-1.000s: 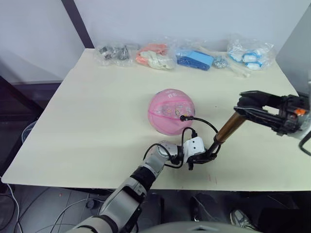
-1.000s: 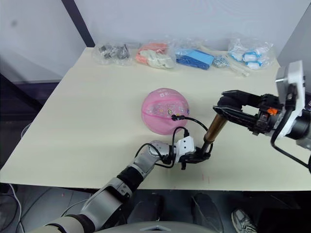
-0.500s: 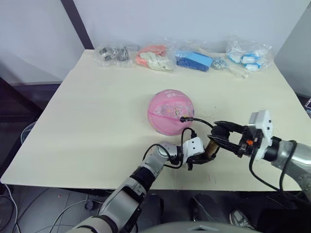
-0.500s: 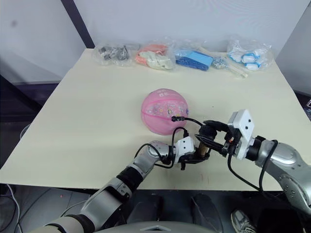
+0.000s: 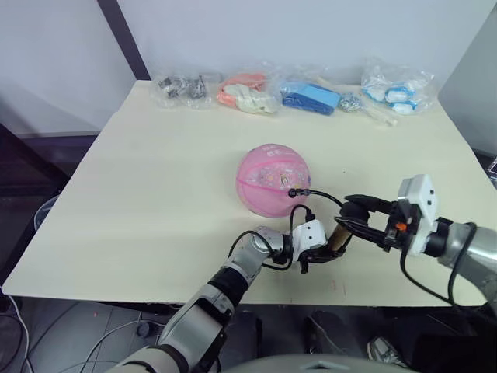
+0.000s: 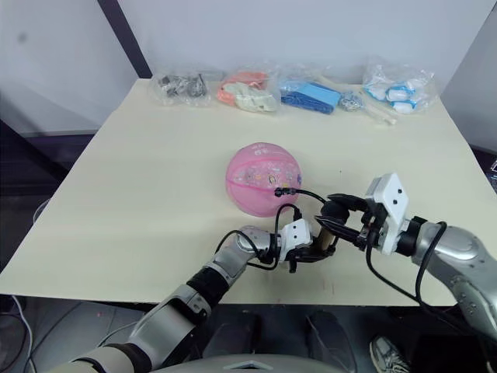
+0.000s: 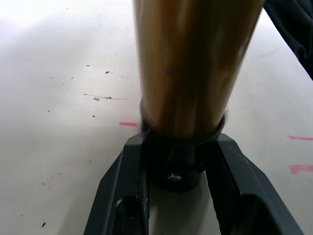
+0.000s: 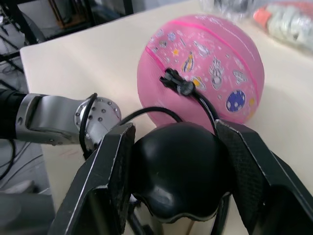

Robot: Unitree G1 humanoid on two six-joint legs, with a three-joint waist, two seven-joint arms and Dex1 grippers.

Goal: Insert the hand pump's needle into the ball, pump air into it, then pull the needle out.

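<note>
The pale counter (image 5: 155, 194) carries everything, with a row of clear plastic bags (image 5: 295, 92) of small parts strung along its far edge.

The ball (image 5: 272, 179) sits near the middle of the counter, a little toward the near edge, its printed skin and dark seams facing up. A black fitting is plugged into its near right side, where the needle (image 8: 177, 84) enters the valve; the pin itself is hidden inside the fitting and ball.

The hand pump (image 5: 338, 236) stands between the ball and the near edge, tilted, its bronze-gold tube short in view with the handle pushed down close to the tube. Its thin black hose (image 5: 326, 196) arcs from the fitting on the ball over to the pump.

The left claw (image 5: 318, 252) lies low on the counter just in front of the ball, its two black fingers (image 7: 122, 196) clamped on the black cap at the base of the tube. The right claw (image 5: 357, 220) reaches in from the right edge, level with the pump's top end; the right wrist view shows its fingers (image 8: 117, 161) pressed against either side of the rounded black handle (image 8: 176, 166), gripping it.

A few faint red marks (image 7: 129, 124) show on the counter beside the pump's base.
</note>
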